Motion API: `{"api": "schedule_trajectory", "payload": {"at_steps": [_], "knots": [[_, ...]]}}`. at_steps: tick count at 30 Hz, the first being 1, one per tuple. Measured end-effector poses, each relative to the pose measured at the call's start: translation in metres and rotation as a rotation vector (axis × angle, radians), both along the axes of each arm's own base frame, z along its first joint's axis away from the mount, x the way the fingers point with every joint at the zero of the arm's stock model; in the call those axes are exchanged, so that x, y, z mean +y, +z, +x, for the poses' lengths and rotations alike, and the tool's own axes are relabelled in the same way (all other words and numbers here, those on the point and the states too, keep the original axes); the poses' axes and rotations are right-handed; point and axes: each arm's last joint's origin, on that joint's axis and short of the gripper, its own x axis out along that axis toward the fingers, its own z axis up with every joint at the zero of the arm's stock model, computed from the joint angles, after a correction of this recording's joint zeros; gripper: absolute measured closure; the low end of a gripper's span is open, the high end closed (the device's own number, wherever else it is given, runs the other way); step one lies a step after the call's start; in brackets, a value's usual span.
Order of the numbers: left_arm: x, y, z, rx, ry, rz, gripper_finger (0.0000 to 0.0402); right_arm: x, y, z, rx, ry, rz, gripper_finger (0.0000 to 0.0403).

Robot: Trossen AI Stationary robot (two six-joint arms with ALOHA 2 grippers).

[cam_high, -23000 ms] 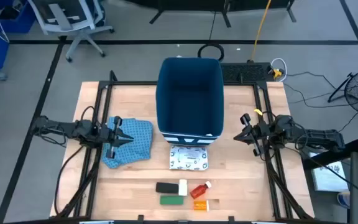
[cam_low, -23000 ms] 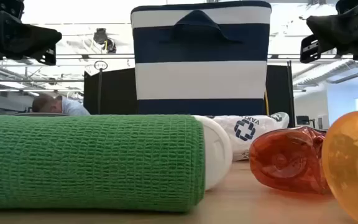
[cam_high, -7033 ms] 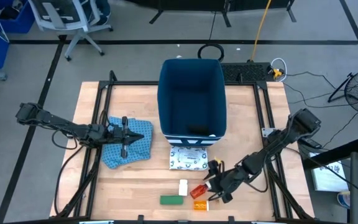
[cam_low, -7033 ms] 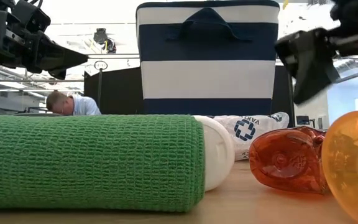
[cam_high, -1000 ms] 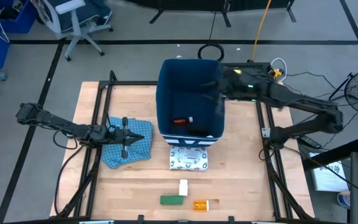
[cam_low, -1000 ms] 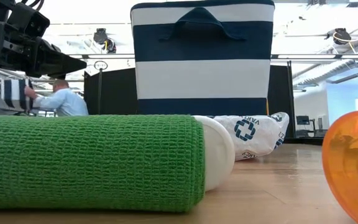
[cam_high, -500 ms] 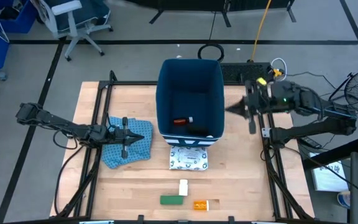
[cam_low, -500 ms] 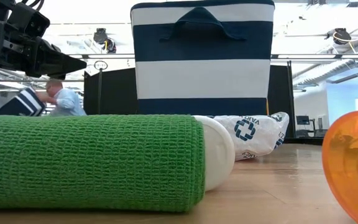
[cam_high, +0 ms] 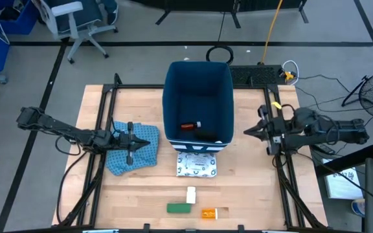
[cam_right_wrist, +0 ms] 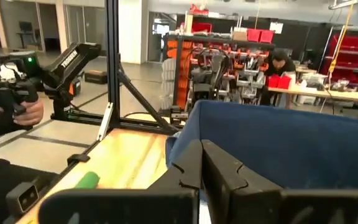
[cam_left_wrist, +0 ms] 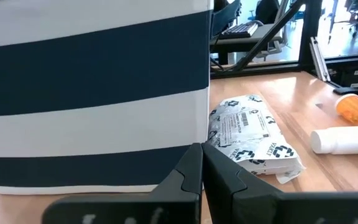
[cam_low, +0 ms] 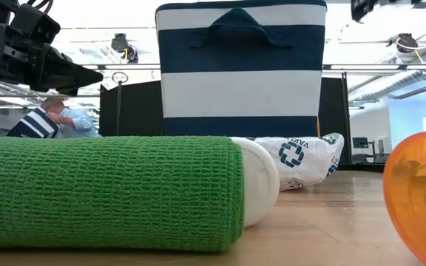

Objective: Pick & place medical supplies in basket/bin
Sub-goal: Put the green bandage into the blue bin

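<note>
We see the dark-blue bin (cam_high: pixel 198 100) standing at the far middle of the wooden table (cam_high: pixel 251 188), its open top facing up and bare wood showing along both of its long sides. Inside it we count two items: one red bottle (cam_high: pixel 190 126) lying on the floor of the bin and one black block (cam_high: pixel 204 135) just beside it, close to the near wall. Touching the bin's near, white-striped base lies one white packet with a black pattern (cam_high: pixel 197 164). Near the table's front edge we count three more supplies, well apart from the bin: one white bottle (cam_high: pixel 191 194), one green bar (cam_high: pixel 179 208) just in front of it, and one orange bottle (cam_high: pixel 209 213) to its right; open tabletop lies between this group and the packet. One blue patterned cloth (cam_high: pixel 135 147) sits left of the bin. The left gripper (cam_high: pixel 129 142) hovers over that cloth, its fingers (cam_left_wrist: pixel 194 171) pressed together on nothing, pointing toward the bin's striped side. The right gripper (cam_high: pixel 262 130) hangs just off the bin's right wall, over the table's right rail, its fingers (cam_right_wrist: pixel 197 165) likewise closed and empty. In the low view, a person (cam_low: pixel 54 122) shows in the room behind the table.
</note>
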Motion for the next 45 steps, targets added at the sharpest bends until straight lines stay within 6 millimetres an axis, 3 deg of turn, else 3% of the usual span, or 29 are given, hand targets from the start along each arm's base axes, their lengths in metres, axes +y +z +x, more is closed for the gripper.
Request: {"api": "schedule_trajectory", "payload": {"at_steps": [8, 17, 23, 29, 35, 39, 45], "knots": [[0.0, 0.0, 0.0, 0.0, 0.002, 0.0, 0.0394, -0.001, -0.039, -0.014, -0.011, -0.037, 0.094, 0.0403], [0.0, 0.0, 0.0, -0.001, 0.003, -0.001, 0.0394, 0.001, -0.085, -0.004, -0.075, 0.004, 0.097, 0.0403], [0.0, -0.002, 0.0, 0.024, 0.008, 0.012, 0.0394, 0.001, -0.106, -0.002, -0.166, 0.006, 0.085, 0.0403], [0.0, -0.003, 0.0, 0.035, 0.007, 0.061, 0.0394, 0.001, -0.104, -0.003, -0.206, -0.008, 0.072, 0.0403], [0.0, -0.002, 0.0, 0.018, 0.008, -0.007, 0.0394, 0.0, -0.103, -0.003, -0.215, -0.029, 0.039, 0.0403], [-0.005, 0.017, 0.006, -0.023, -0.084, 0.015, 0.0394, 0.0, -0.104, -0.003, -0.208, -0.03, 0.037, 0.0403], [-0.034, 0.077, 0.033, 0.121, -0.168, 0.103, 0.0399, 0.0, -0.104, -0.003, -0.207, -0.031, 0.039, 0.0403]]}}
